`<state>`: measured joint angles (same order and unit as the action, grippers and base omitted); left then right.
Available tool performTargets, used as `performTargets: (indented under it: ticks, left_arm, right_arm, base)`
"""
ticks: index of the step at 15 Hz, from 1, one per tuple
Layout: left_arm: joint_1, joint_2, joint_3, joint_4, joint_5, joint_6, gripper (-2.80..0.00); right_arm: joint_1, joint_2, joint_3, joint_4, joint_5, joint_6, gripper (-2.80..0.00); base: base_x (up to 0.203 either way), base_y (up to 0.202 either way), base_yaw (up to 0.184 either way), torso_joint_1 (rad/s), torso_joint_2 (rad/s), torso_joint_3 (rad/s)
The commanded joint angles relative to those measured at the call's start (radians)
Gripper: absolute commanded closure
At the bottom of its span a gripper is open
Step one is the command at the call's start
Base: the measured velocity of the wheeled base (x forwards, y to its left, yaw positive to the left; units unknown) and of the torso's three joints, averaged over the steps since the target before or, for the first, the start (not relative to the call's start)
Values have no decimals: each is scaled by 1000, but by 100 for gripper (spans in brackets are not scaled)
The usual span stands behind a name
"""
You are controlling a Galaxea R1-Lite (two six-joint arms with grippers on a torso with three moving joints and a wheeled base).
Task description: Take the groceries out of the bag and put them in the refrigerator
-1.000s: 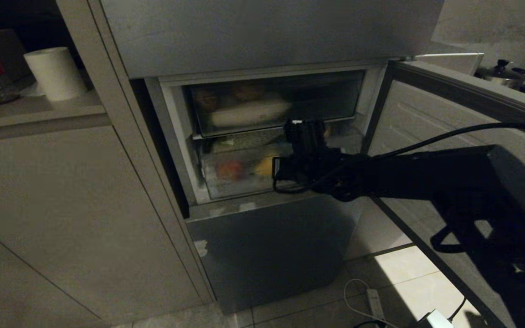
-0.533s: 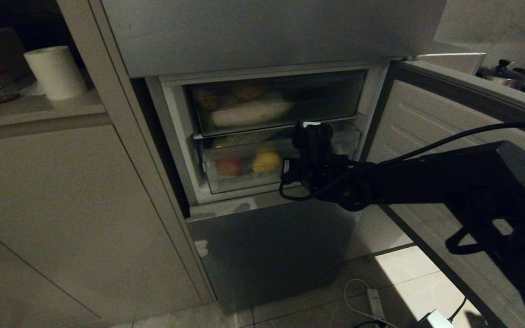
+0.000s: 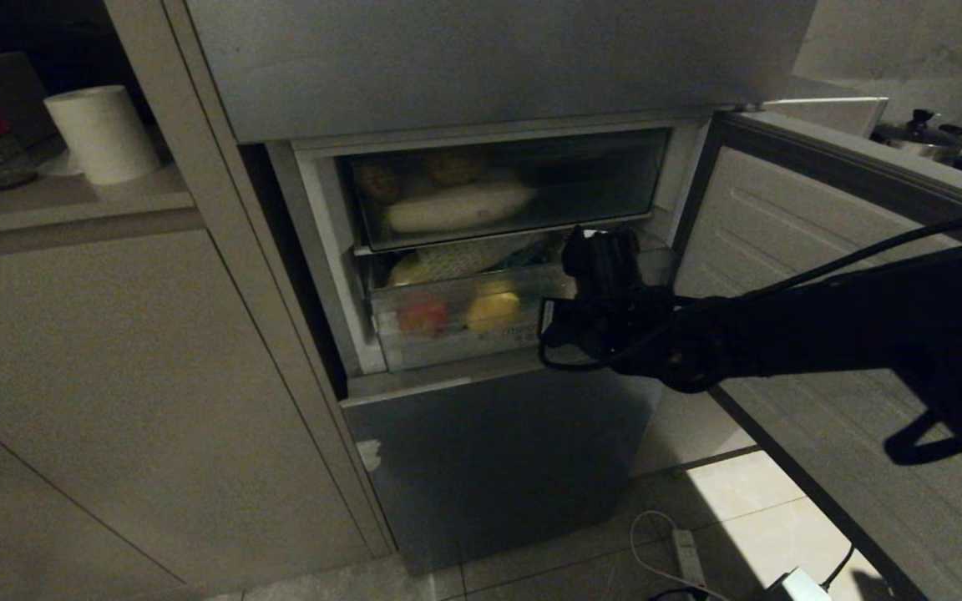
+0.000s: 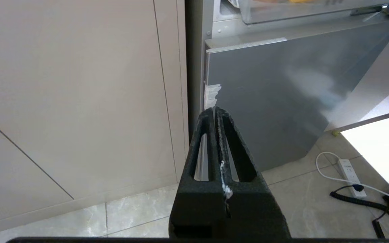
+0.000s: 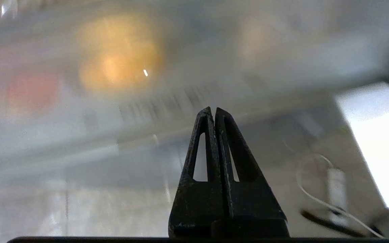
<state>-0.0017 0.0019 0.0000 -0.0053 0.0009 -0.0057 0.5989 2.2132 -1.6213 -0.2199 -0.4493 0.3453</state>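
The right gripper [image 3: 594, 250], fingers pressed together and empty, hangs just before the tall brushed grey-steel refrigerator [image 3: 498, 451], beside its clear lower drawer [image 3: 448, 321] holding red and yellow groceries. The bag is not in view. Judged step: working that drawer; next, push it squarely home.

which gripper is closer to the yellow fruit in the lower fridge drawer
Right. The right gripper, shut and empty, is just outside the clear drawer near the yellow fruit. The left gripper, also shut, hangs lower, by the closed bottom door.
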Motion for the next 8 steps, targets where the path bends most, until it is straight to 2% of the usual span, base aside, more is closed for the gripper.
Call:
performTargets:
  ticks: [1, 2, 4, 5, 8]
  left_arm:
    - [0, 0, 0, -1, 1, 0, 0]
    - [0, 0, 0, 0, 0, 0, 0]
    - [0, 0, 0, 1, 1, 0, 0]
    - [0, 0, 0, -1, -1, 0, 0]
    - [0, 0, 0, -1, 1, 0, 0]
  right_arm:
    - [-14, 179, -155, 1, -2, 1, 0]
    - [-21, 248, -252, 10, -2, -4, 0]
    - [-45, 354, -350, 7, 1, -53, 0]
    - [-55, 373, -362, -70, 2, -75, 0]
    - [-61, 420, -364, -494, -15, -204, 0]
  base:
    - [0, 0, 0, 0, 0, 0]
    - [0, 0, 0, 0, 0, 0]
    - [0, 0, 0, 0, 0, 0]
    - [0, 0, 0, 0, 0, 0]
    - [0, 0, 0, 0, 0, 0]
